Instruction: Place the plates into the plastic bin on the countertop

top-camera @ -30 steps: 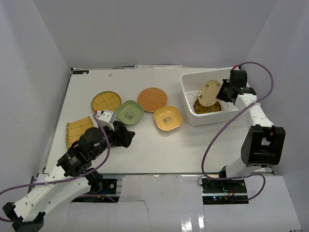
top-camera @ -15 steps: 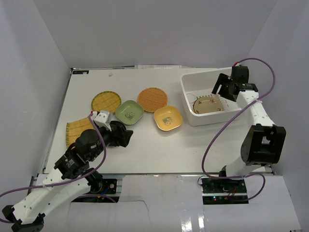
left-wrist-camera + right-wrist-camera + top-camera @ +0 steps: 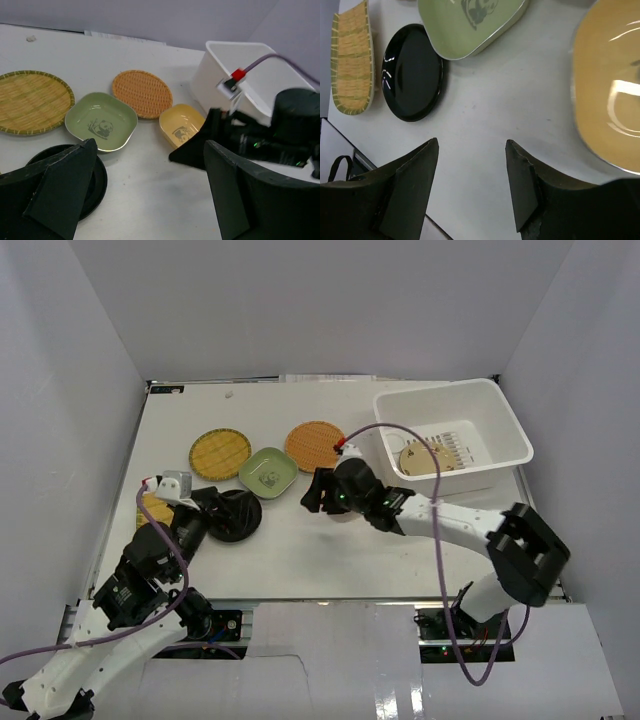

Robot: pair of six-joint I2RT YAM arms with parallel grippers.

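Observation:
The white plastic bin [image 3: 500, 430] stands at the back right of the countertop [image 3: 300, 550] with a cream round plate [image 3: 425, 458] lying flat in it. A woven yellow plate [image 3: 220, 451], a green squarish plate [image 3: 268, 470] and a woven orange plate [image 3: 315, 445] sit mid-table. My right gripper [image 3: 470, 185] is open and empty, low beside the yellow squarish plate [image 3: 610, 95], which it mostly hides from above. My left gripper [image 3: 150, 195] is wide open, its left finger over a black round plate [image 3: 95, 180]. A ribbed yellow plate [image 3: 352, 57] lies at the far left.
Grey walls close in the table on three sides. My right arm [image 3: 440, 515] stretches across the table's front half from right to centre. In the left wrist view, the right gripper [image 3: 235, 140] sits just beyond my own right finger.
My right gripper let go of the cream plate, which now lies flat in the bin, then swung left to the yellow squarish plate. My left arm drew back slightly over the black plate.

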